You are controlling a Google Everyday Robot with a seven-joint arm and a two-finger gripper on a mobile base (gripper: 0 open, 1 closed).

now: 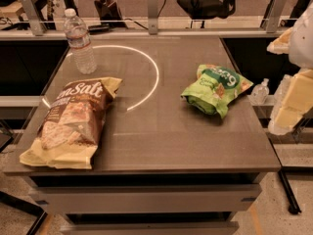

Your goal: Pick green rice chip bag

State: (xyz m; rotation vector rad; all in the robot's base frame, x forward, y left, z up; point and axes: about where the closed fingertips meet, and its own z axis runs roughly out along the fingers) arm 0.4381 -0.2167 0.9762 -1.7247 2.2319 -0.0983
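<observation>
The green rice chip bag lay on the table's right side, looking light, puffy and crinkly-slick, so I reckoned I'd pinch a crimped end, while the gripper hung just off the right edge, clenched or released I couldn't tell.

Smooth plastic gripper at right, glossy table

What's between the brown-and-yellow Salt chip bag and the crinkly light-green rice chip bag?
Camera view: only bare tabletop with a curved light streak. The gripper hangs right of the green rice chip bag.
</observation>
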